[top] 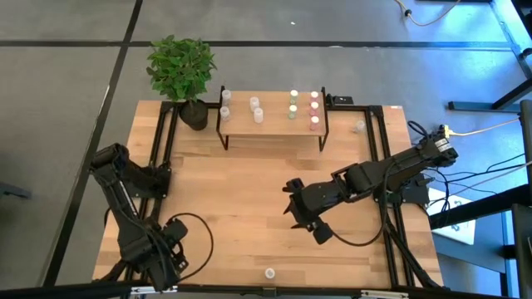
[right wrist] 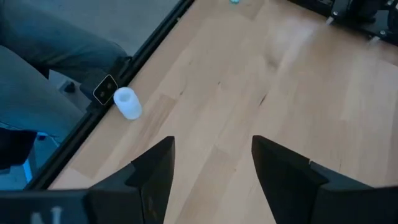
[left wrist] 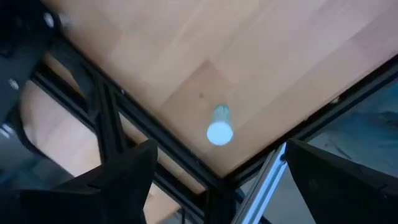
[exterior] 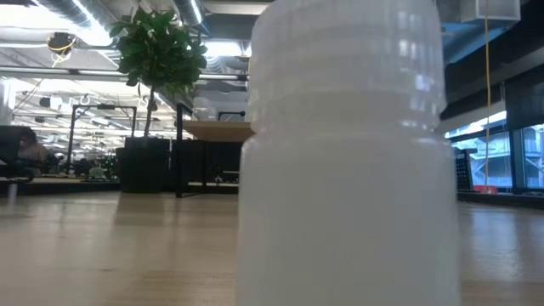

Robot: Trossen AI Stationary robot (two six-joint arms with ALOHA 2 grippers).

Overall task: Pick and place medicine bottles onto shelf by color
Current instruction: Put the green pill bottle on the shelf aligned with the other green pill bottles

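Note:
The shelf (top: pixel 273 116) stands at the table's far side, with white, green and pink medicine bottles upright on its board. One bottle (top: pixel 359 126) stands on the table to the shelf's right. Another (top: pixel 269 272) stands at the near edge and fills the low view (exterior: pixel 348 153). My right gripper (top: pixel 301 218) hangs open over mid-table, slanting down toward a white-capped bottle (right wrist: pixel 127 102) by the edge. My left gripper (top: pixel 170 253) is open at the near left, pointing down. Below it a white-capped bottle (left wrist: pixel 219 127) stands near the edge rails, clear of its fingers (left wrist: pixel 134 168).
A potted plant (top: pixel 181 75) stands at the shelf's left end. Black frame rails (top: pixel 384 166) run along the table's sides and near edge. A person's jeans-clad legs (right wrist: pixel 43 56) show just beyond the near edge. Bare wood lies between the shelf and the grippers.

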